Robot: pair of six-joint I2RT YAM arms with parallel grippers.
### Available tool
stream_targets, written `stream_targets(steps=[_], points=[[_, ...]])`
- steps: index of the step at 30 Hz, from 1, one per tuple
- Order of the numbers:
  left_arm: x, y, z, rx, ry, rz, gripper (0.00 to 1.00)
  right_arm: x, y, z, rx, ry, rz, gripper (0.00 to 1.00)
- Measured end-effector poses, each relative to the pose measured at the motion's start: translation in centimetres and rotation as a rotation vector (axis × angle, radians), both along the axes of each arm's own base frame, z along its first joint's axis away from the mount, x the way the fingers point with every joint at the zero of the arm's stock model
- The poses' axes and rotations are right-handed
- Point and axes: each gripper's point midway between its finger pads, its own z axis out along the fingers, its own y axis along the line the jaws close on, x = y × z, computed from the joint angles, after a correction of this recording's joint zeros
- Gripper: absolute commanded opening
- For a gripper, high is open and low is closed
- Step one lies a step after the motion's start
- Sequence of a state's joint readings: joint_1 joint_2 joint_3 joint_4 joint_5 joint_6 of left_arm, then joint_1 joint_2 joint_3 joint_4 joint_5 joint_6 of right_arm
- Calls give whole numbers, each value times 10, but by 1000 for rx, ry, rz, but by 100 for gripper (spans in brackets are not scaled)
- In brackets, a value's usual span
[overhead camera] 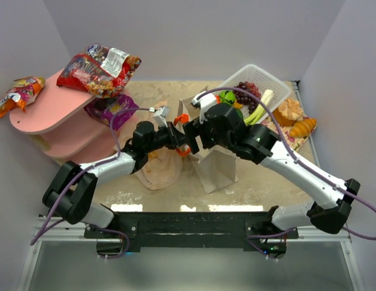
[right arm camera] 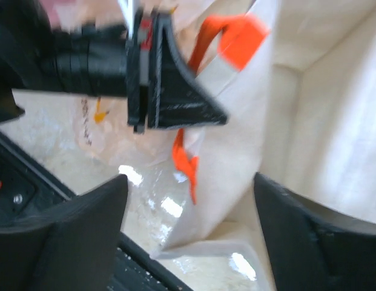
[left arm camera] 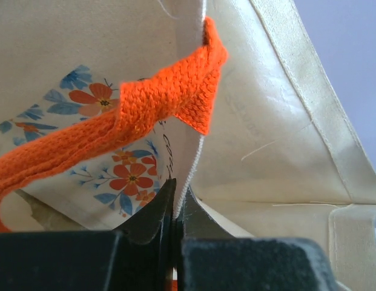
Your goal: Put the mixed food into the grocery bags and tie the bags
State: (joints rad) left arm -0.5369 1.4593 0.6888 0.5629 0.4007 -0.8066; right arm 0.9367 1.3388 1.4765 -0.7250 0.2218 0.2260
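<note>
Centre of frame, on the counter: beige canvas tote [overhead camera: 215, 167], soft, light, apt to slump; best taken at the stitched rim beside the orange handle [left arm camera: 145, 115]. Left gripper [left arm camera: 174, 203] jaws pinched on that rim; right gripper [right arm camera: 191, 206] jaws spread wide, empty. Tote interior partly visible; right wrist view blurred.

Left pincer [left arm camera: 175, 197] pinched closed, right pincer [right arm camera: 191, 182] spread wide.

Left arm [overhead camera: 112, 165] and right arm [overhead camera: 296, 170]: white links, black joints; purple cables [overhead camera: 54, 212] trail behind black wedge-shaped jaws.
</note>
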Motion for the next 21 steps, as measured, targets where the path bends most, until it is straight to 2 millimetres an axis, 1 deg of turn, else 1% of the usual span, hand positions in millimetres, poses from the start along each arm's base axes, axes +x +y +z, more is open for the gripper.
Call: stream_targets(steps=[2,3,5,6,7,8,10,11,13,15,16,17,18,19,21], points=[[-1,1,0,27,-14,-7,0,10,-12,29,13,-56,-61,98],[-1,2,0,36,-18,-10,0,16,-18,37,15,-74,-90,99],[-2,3,-1,55,-26,-15,0,29,-35,48,7,-98,-156,99],[-3,4,-2,62,-27,-17,0,42,-51,48,-7,-103,-213,99],[-3,4,-2,69,-32,-20,0,53,-64,44,-28,-101,-261,99],[-4,5,-3,76,-34,-23,0,61,-74,40,-51,-97,-294,99],[-6,6,-4,85,-34,-27,0,78,-90,25,-97,-80,-349,99],[-7,6,-4,91,-39,-32,0,86,-97,12,-130,-62,-366,99],[-8,7,-3,99,-42,-37,0,95,-98,-13,-185,-24,-365,98],[-9,7,-3,107,-49,-44,0,99,-91,-42,-235,24,-334,96],[-9,7,-2,111,-53,-47,0,100,-87,-60,-260,53,-314,89],[-9,7,-2,114,-55,-50,0,100,-84,-73,-280,76,-299,82],[-10,7,-2,121,-58,-55,0,100,-82,-87,-305,99,-287,72],[-10,8,-1,132,-61,-60,0,100,-82,-100,-333,122,-281,56],[-9,9,0,171,-63,-70,0,101,-85,-113,-375,144,-288,32]])
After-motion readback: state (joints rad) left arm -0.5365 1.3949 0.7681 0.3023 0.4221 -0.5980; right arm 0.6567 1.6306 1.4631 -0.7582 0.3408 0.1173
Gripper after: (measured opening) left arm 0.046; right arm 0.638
